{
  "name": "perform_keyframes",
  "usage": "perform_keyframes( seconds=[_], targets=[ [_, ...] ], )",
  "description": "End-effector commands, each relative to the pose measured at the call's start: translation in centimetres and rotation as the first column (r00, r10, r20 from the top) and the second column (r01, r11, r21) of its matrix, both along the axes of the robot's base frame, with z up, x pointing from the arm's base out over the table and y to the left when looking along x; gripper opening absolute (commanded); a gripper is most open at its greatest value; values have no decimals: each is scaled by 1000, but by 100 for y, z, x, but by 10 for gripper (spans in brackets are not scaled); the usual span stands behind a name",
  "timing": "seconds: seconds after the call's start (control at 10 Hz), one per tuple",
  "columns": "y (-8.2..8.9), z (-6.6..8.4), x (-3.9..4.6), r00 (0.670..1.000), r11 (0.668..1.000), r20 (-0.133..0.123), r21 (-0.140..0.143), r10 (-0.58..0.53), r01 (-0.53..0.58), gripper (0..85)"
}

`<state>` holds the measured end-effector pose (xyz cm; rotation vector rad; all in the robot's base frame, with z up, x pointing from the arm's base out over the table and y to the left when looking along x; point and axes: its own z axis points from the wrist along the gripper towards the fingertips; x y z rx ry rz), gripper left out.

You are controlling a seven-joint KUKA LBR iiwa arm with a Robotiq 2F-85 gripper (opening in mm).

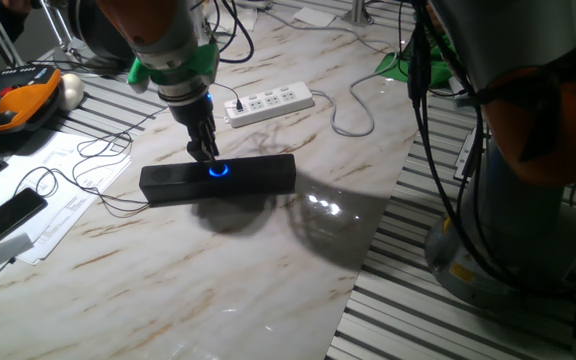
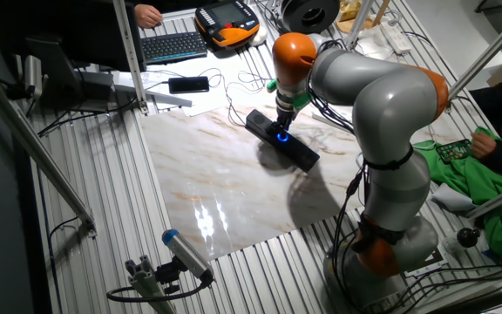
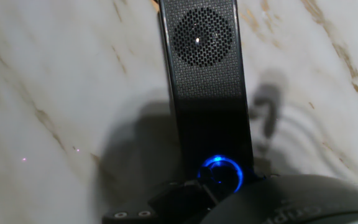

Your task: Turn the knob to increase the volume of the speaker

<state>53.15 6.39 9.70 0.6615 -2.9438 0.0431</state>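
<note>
The speaker (image 1: 258,176) is a long, low black bar lying on the marble table top; it also shows in the other fixed view (image 2: 299,153) and the hand view (image 3: 207,93). The knob (image 1: 218,169) glows with a blue ring at the bar's middle, and it shows in the other fixed view (image 2: 281,134) and low in the hand view (image 3: 221,173). My gripper (image 1: 210,155) points straight down onto the knob, fingers close together and touching it. In the hand view one dark finger (image 3: 179,196) sits just left of the ring.
A white power strip (image 1: 268,103) lies behind the speaker, its cables running across the table. A flat black phone (image 1: 6,218) and papers lie at the left edge. An orange pendant (image 1: 23,100) and a keyboard (image 2: 174,45) sit beyond. A green cloth (image 2: 486,196) lies by the arm's base.
</note>
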Motion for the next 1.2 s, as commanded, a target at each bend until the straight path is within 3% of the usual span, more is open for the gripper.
perform_keyframes(
  seconds=[0.0,0.5,1.0,1.1],
  targets=[
    [7,-6,-10,1000,1000,3,-2,0,0,340],
    [-17,-46,-50,1000,1000,5,7,0,0,340],
    [-15,-64,-62,1000,1000,9,-2,1,-1,340],
    [-11,-66,-61,1000,1000,11,-3,1,-1,510]
  ],
)
